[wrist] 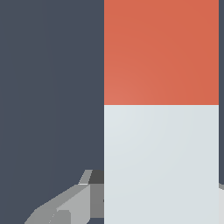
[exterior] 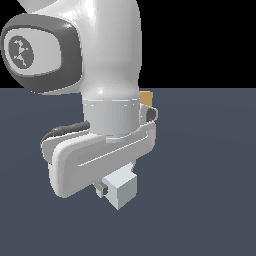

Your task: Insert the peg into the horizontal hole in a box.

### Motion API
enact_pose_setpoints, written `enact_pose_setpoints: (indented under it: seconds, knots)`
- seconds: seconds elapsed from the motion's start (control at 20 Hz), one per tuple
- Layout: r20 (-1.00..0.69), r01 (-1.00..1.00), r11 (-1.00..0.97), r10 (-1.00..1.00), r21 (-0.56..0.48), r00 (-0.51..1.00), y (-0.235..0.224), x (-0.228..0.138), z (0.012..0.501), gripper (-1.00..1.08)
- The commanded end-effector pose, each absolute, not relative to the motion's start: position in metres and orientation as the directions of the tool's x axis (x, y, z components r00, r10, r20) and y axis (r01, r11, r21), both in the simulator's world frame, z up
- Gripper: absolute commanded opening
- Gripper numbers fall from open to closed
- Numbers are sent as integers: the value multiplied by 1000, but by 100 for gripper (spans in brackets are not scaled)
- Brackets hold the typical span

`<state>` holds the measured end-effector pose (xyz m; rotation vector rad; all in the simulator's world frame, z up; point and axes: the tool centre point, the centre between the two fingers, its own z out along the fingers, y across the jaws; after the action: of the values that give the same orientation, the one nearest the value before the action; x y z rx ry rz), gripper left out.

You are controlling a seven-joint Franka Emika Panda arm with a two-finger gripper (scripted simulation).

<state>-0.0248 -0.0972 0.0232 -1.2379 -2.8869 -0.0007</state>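
Observation:
The peg fills much of the wrist view, with its orange-red part [wrist: 161,52] leading away from its pale grey-white part [wrist: 161,162]. My gripper [wrist: 162,197] stands around the pale part. One grey finger [wrist: 65,208] touches one side, and the edge of the other finger shows at the opposite side. In the exterior view the hand [exterior: 100,160] hangs low, with the peg's pale end [exterior: 121,191] sticking out beneath it beside a grey fingertip [exterior: 103,189]. Only a tan corner of the box [exterior: 146,97] shows behind the arm. The hole is hidden.
The dark blue-grey floor [exterior: 210,175] spreads all around. The large white arm link [exterior: 75,45] blocks the upper left of the exterior view and hides most of the box.

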Motion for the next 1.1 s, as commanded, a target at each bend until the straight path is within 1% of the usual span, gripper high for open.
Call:
enact_pose_setpoints:
  seconds: [0.0,0.55,1.05]
  knots:
    - [0,724,689,724,0,-689,-98,-25,23,-100]
    - [1,742,670,742,0,-670,-86,-26,26,-100]
    - [1,809,588,809,0,-588,-39,-29,39,-100]
